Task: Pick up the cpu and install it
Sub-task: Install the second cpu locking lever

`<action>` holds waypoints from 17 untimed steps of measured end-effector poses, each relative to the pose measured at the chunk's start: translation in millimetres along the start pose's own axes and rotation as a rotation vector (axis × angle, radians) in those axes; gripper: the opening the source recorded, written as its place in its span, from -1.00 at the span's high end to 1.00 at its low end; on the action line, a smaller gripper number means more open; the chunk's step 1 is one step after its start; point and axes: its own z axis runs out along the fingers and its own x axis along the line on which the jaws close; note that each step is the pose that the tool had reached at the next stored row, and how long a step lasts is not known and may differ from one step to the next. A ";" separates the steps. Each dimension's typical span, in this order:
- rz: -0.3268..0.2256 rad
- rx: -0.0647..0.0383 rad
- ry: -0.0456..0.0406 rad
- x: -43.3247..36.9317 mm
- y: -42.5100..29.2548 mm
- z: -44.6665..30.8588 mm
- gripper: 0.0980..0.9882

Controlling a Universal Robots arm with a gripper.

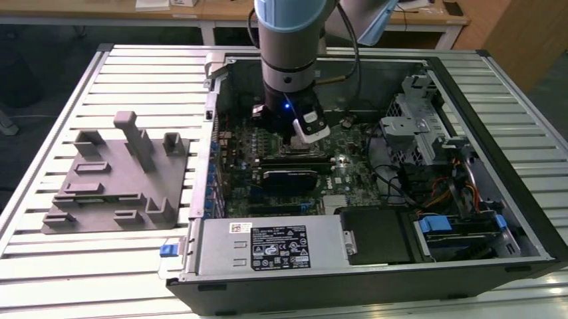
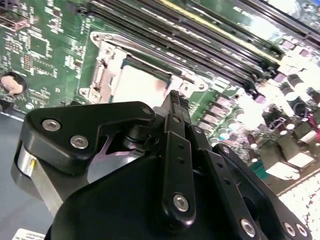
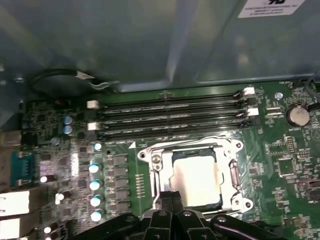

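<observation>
While closed, pincer (image 3: pixel 171 197) touches cpu (image 3: pixel 196 177)

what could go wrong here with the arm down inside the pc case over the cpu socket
1. In the first wrist view the cpu lies inside the metal socket frame with the gripper at its edge; a sideways nudge could shift the chip and perhaps harm the contacts beneath.
2. The memory slots run close beside the socket, so a drifting finger might catch them.
3. In the exterior view the arm reaches deep into the case, near loose cables that could snag.
</observation>
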 end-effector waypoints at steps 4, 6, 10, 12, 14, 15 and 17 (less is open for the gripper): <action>-0.001 0.019 -0.0022 -7.2 5.1 1.5 0.98; -0.002 0.029 -0.0034 -11.1 7.3 2.1 0.98; -0.003 0.050 -0.0059 -18.9 11.5 3.4 0.98; -0.004 0.060 -0.0071 -22.4 14.0 4.1 0.98; -0.004 0.069 -0.0081 -24.5 17.6 5.1 0.98; -0.004 0.073 -0.0084 -25.2 19.0 5.5 0.98; -0.005 0.077 -0.0086 -25.8 20.8 6.1 0.98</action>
